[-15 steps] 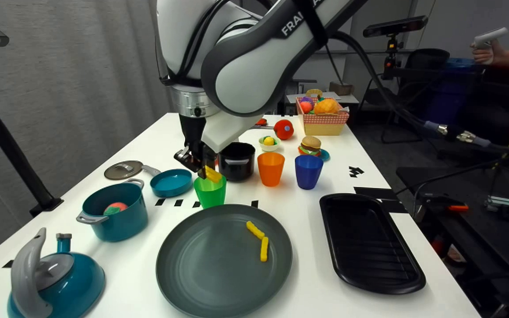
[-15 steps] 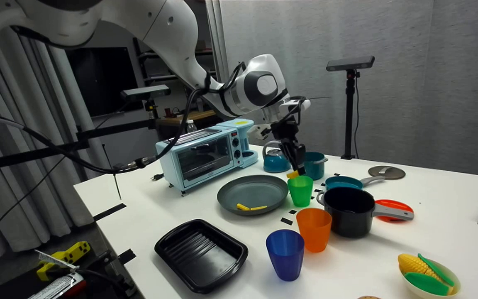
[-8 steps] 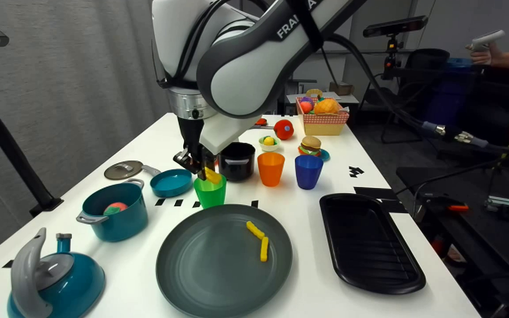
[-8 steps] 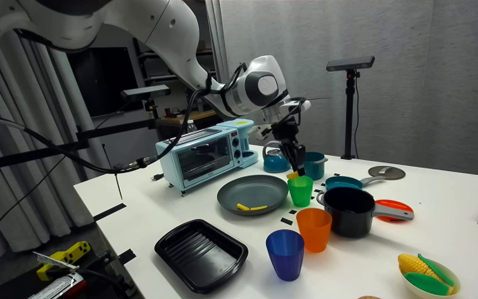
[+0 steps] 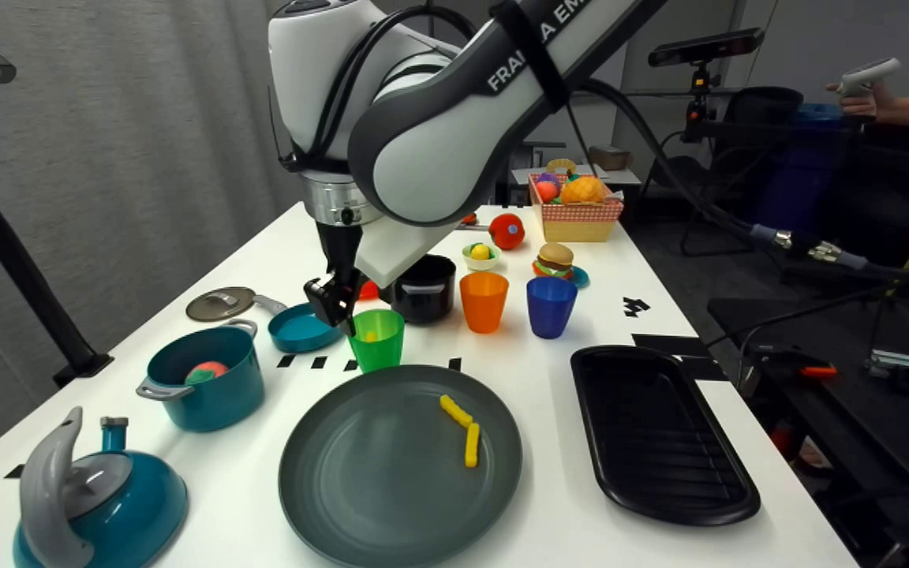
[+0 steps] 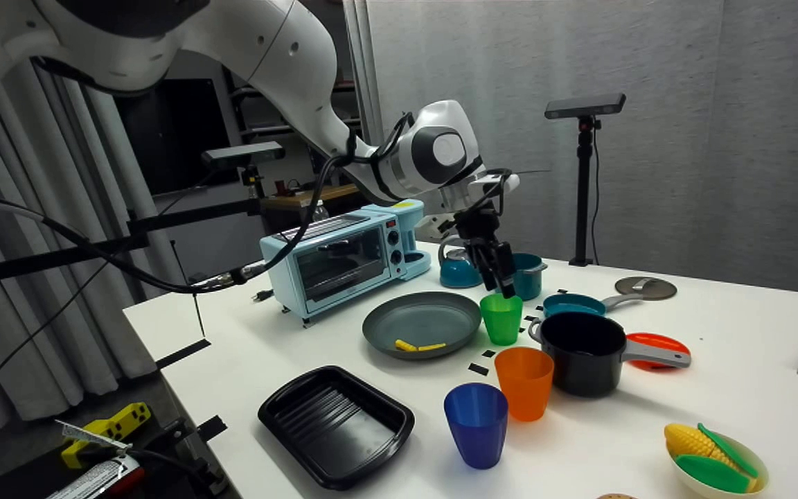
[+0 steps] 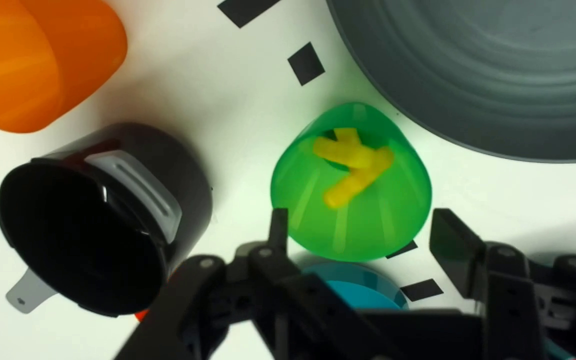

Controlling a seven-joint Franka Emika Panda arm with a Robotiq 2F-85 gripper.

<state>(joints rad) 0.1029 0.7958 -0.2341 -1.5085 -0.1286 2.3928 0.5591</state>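
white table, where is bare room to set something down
Bare patches: between the toaster oven, gray plate and black tray; between the black pot and corn bowl. Crowded: around the green cup, close to the gray plate, pincer and teal pan.

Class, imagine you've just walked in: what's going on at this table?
A robot arm reaches over a white table. Its gripper is open and empty at the mouth of the green cup; whether they touch is unclear. Yellow sticks lie inside that cup, and two more sticks lie on the gray plate beside it. Farther back, a person's hand holds a white device.
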